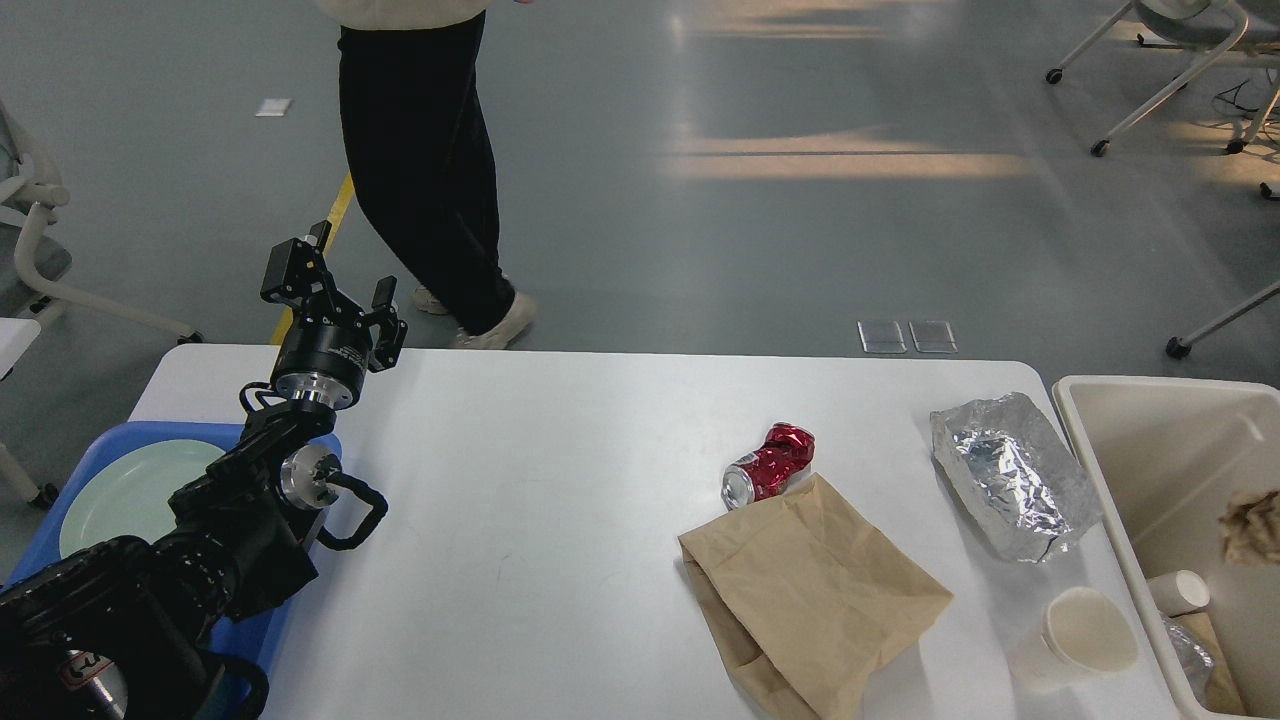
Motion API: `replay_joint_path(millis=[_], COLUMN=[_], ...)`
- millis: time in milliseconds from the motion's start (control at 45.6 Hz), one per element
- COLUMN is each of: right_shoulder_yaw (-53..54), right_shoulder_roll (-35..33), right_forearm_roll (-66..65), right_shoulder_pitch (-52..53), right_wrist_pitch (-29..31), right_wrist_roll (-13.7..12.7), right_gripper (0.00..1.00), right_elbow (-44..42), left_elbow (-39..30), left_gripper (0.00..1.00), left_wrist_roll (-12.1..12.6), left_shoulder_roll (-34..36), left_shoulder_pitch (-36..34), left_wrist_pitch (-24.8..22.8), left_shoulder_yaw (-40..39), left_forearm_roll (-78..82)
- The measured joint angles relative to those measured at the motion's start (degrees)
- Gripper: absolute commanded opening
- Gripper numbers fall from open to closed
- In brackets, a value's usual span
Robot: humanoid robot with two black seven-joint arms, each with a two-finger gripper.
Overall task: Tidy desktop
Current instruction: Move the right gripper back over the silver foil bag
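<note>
One crushed can (768, 466), one paper bag (810, 596), one foil wrap (1012, 474), one cup (1085, 631) on white desktop (560, 500), left gripper (335, 285) spread and empty, grey floor (700, 200).

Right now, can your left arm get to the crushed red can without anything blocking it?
Probably yes. The left gripper is open and raised over the desktop's far left corner, and only bare table lies between it and the can. It is a long stretch, though, and the paper bag touches the can's near side.

Left arm (200, 540): matte black segmented links, silver metal collars at the joints, a looped black cable below the wrist, and a black two-fingered left gripper (335, 280).
</note>
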Motion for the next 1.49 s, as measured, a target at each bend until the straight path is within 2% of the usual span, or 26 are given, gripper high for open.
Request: replay_joint_path(millis=[44,175,241,307,416,570,789,1051,1227,1490], right_shoulder_yaw=[0.01,-0.29,-0.48,-0.63,-0.77,-2.48,-14.10,-25.99,-29.25,-28.86], right_shoulder_roll=[0.22,0.58,0.68,0.71,1.06,1.34,1.90,8.50,13.99,22.21], right_forearm_roll=[0.00,0.00,0.00,0.00,-0.06,-0.48,-0.57,-0.96,-1.06,-1.04], right_shoulder_pitch=[-0.46,-1.00,-1.03,-1.02,-0.14,5.58,22.01,38.61,45.96,47.86], right_wrist_pitch=[0.00,0.00,0.00,0.06,0.64,2.05,9.75,17.25,18.33,18.35], right_wrist_roll=[0.00,0.00,0.00,0.00,0.03,0.09,0.34,0.39,0.37,0.35], right_gripper=[0.66,0.69,0.77,0.89,0.98,0.99,0.99,1.00,1.00,1.00], right_elbow=[-0.02,-0.07,-0.07,0.02,0.61,2.37,4.17,5.83,7.21,9.18], left_elbow=[0.00,0.00,0.00,0.00,0.00,0.00,0.00,0.00,0.00,0.00], left_gripper=[0.97,0.97,0.97,0.97,0.97,0.97,0.97,0.97,0.97,0.97], left_wrist_roll=[0.00,0.00,0.00,0.00,0.00,0.00,0.00,0.00,0.00,0.00], left_shoulder_roll=[0.00,0.00,0.00,0.00,0.00,0.00,0.00,0.00,0.00,0.00], left_shoulder_pitch=[0.00,0.00,0.00,0.00,0.00,0.00,0.00,0.00,0.01,0.05], left_wrist_pitch=[0.00,0.00,0.00,0.00,0.00,0.00,0.00,0.00,0.00,0.00], left_shoulder_yaw=[0.00,0.00,0.00,0.00,0.00,0.00,0.00,0.00,0.00,0.00], left_forearm_roll=[0.00,0.00,0.00,0.00,0.00,0.00,0.00,0.00,0.00,0.00])
